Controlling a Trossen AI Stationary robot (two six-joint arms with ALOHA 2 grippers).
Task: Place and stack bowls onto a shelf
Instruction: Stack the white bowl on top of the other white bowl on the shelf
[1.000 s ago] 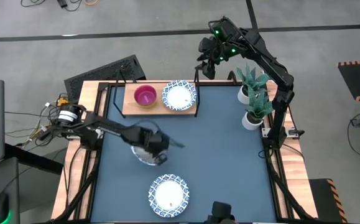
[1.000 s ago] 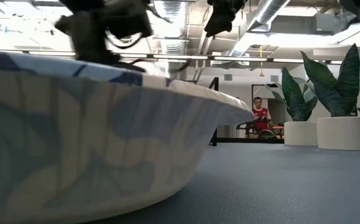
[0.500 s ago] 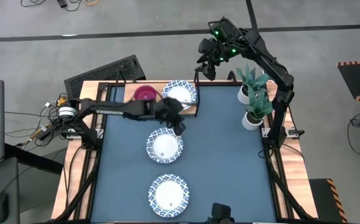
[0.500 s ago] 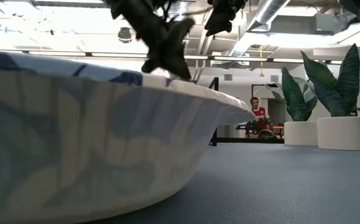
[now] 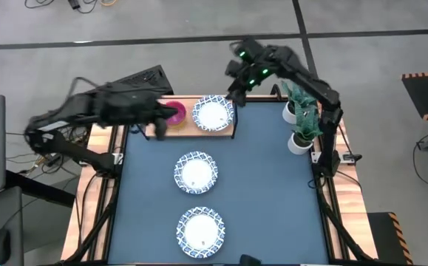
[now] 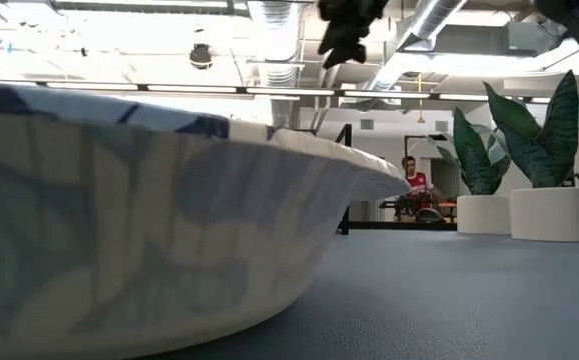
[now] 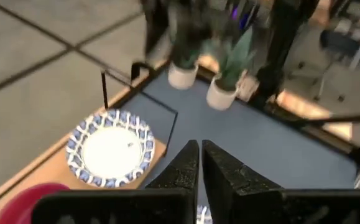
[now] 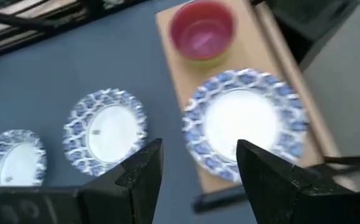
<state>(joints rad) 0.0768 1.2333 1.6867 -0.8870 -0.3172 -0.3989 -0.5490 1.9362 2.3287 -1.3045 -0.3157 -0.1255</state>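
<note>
On the wooden shelf [image 5: 191, 131] at the table's far edge stand a magenta bowl [image 5: 174, 112] and a white bowl with a blue rim [image 5: 213, 113]. Two more blue-rimmed bowls rest on the blue table top, one in the middle [image 5: 196, 172] and one near the front edge [image 5: 201, 230]. My left gripper [image 5: 158, 127] is shut and empty, raised above the shelf's left end beside the magenta bowl. My right gripper [image 5: 236, 83] hangs open and empty high over the shelf's right end; in its wrist view the fingers [image 8: 198, 168] frame the shelf's white bowl [image 8: 245, 124].
Two potted plants [image 5: 300, 111] stand at the table's far right corner. The shelf's black wire posts [image 7: 105, 87] rise at its ends. The front bowl [image 6: 169, 230] fills the low view's left. A person in red [image 6: 419, 185] sits far off in the room.
My left gripper, shut throughout, has left the middle bowl, swept toward the shelf, then risen and drawn back toward the table's far left corner. The middle bowl now lies a little farther right than before. My right gripper has edged slightly toward the shelf's white bowl.
</note>
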